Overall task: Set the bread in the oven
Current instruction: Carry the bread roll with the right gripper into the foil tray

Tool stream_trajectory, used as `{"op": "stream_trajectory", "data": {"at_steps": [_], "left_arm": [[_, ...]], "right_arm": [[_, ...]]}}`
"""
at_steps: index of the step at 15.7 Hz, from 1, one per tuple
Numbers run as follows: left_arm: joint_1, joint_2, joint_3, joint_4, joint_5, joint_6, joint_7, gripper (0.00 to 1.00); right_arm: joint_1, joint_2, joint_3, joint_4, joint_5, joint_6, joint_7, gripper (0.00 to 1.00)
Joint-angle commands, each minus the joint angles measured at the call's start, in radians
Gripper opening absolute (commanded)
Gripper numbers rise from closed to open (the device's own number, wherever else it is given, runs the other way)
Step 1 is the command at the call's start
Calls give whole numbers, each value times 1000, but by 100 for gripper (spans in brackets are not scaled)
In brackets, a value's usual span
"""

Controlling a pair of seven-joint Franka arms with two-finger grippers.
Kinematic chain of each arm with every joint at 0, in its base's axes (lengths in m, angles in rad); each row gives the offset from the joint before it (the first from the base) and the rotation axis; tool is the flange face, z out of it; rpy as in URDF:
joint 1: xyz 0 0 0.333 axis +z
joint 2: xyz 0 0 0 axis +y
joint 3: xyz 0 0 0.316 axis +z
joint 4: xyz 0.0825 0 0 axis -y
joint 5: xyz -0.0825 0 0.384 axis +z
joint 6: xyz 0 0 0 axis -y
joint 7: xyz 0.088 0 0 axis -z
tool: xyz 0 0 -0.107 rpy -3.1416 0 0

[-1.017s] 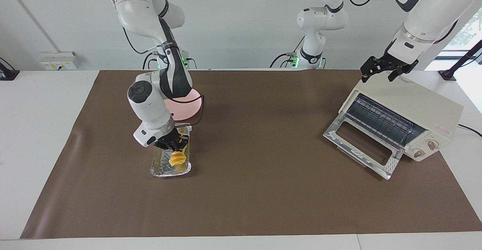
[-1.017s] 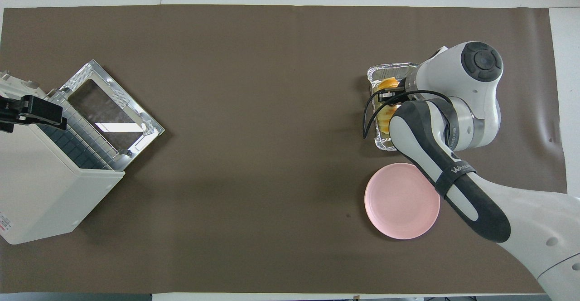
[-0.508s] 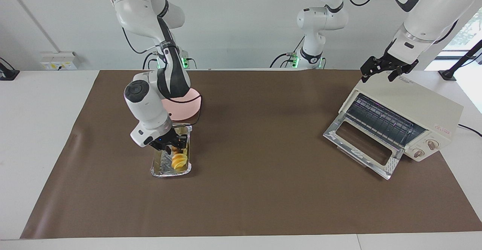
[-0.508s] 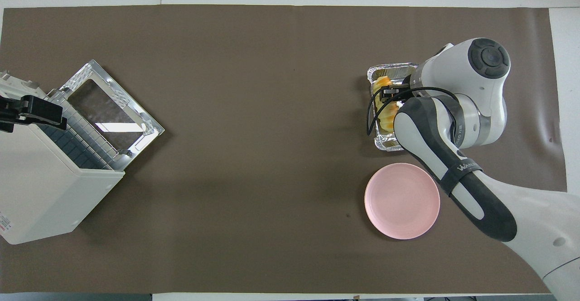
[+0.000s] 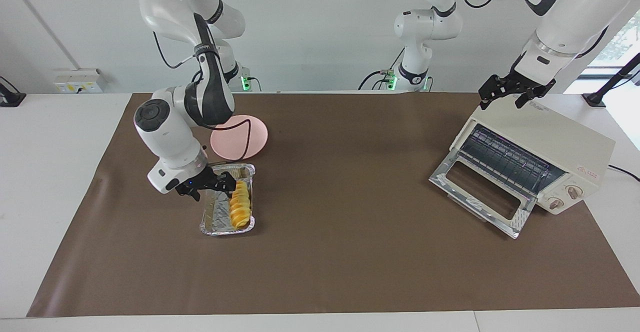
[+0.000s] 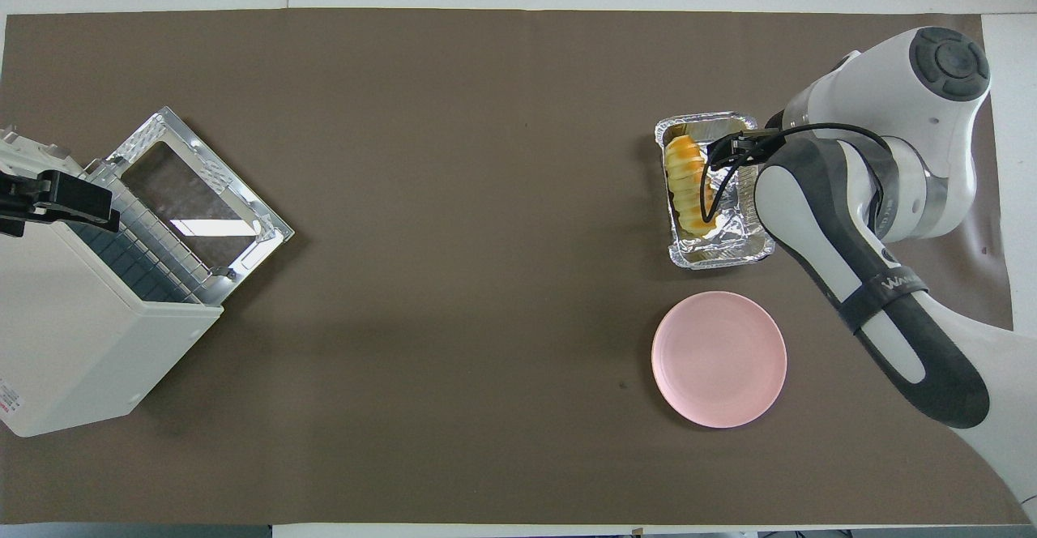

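Bread (image 5: 239,204) lies in tray (image 5: 210,222); right pincer (image 5: 212,184) seemingly apart.

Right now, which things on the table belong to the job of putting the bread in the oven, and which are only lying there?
Part of the job:
- bread, lying in the foil tray
- oven, door open
- right gripper, over the tray beside the bread
- left gripper, waiting over the oven
- foil tray, holding the bread

Only lying there:
- pink plate
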Motion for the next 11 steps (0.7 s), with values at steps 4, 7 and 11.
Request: {"op": "stream_trajectory", "data": {"at_steps": [4,7,11], "left_arm": [[6,-27,-5,-34,16,17,7,100],[6,-27,-5,-34,16,17,7,100],[6,-27,-5,-34,16,17,7,100]], "right_arm": [[-50,-11,10,-125,-4,102,-33,98],[-60,-13,10,-182,-3,151,-48,68],[-67,-16,11,-190,8,143,-48,0]]}}
